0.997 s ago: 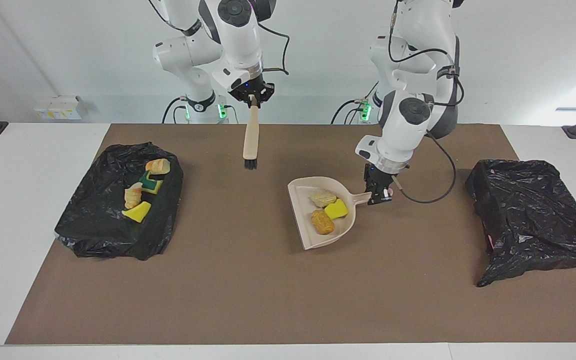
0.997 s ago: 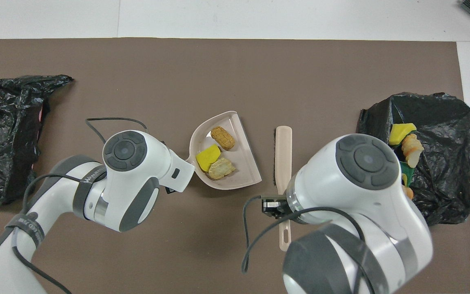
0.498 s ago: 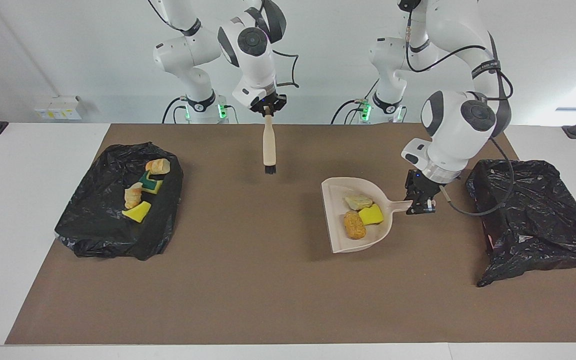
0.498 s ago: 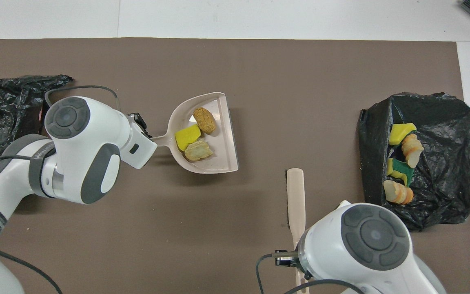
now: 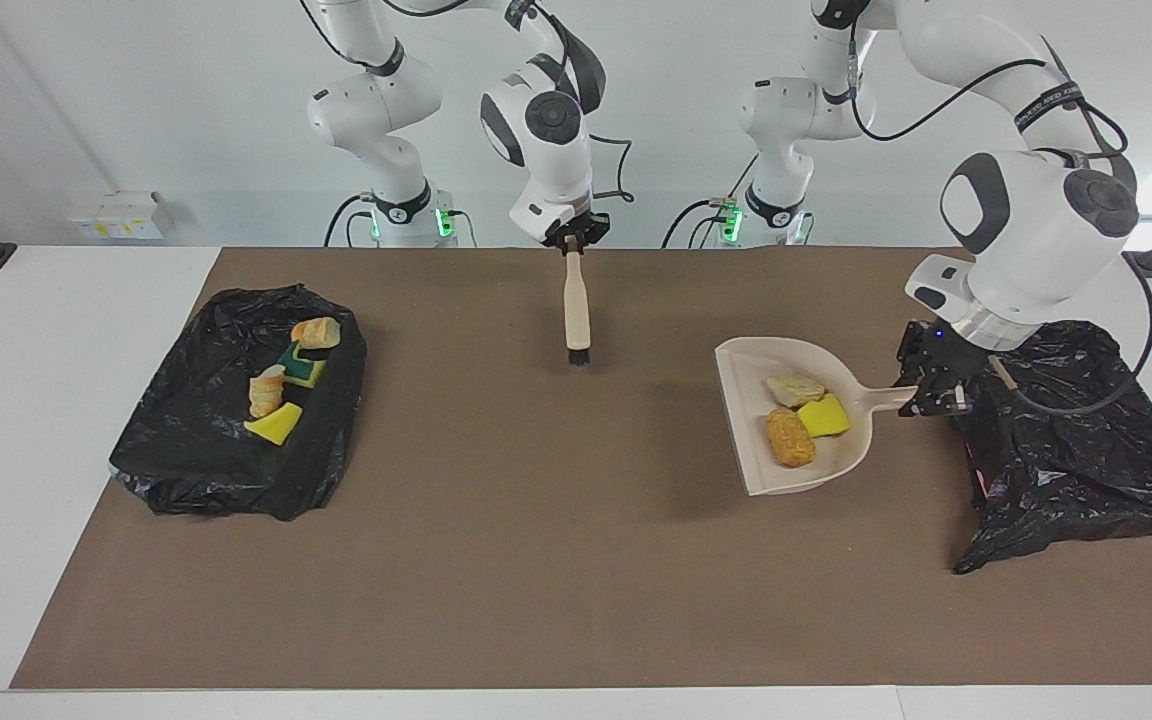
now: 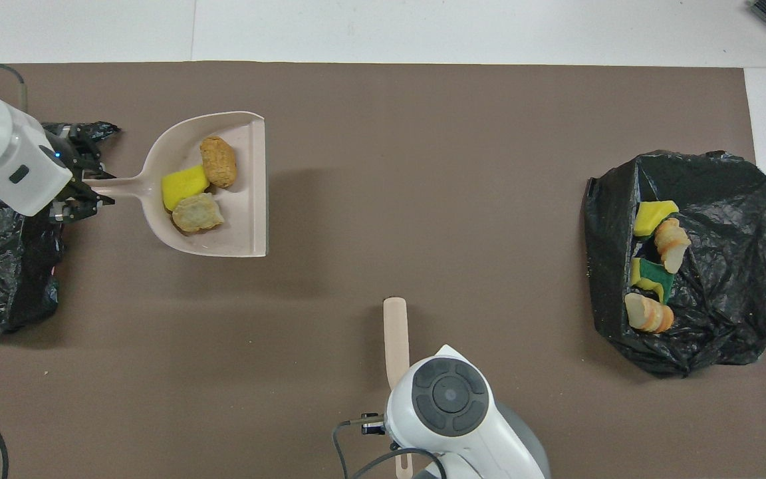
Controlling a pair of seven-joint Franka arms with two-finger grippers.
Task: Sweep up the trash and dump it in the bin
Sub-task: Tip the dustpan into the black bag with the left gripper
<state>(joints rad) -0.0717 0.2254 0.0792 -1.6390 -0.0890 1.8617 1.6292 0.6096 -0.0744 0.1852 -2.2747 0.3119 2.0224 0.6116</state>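
- Hanging from the right end effector (image 5: 573,243), closed on its handle, the beige brush (image 5: 576,305) points bristles-down over the brown mat (image 5: 536,560), near the robots' edge of the surface (image 5: 56,450); in the overhead view the arm's wrist hides the grip.
- Clamped narrow on the handle of the beige dustpan (image 5: 736,385), the left end effector (image 5: 921,392) holds it raised, over the mat beside the black bag (image 5: 1066,440) at the left arm's end of the surface.
- Three pieces of the trash (image 5: 796,415) lie in the dustpan: a yellow sponge chunk nearest the handle, a pale tan lump beside it, and an orange-brown bread-like piece toward the pan's open lip.
- Four more pieces (image 5: 286,385) sit in the black-lined bin (image 5: 196,450) at the right arm's end: a yellow wedge, sliced bread-like lumps, and a yellow piece with a green face.
- Writing on the left arm's dark band is too small to read.
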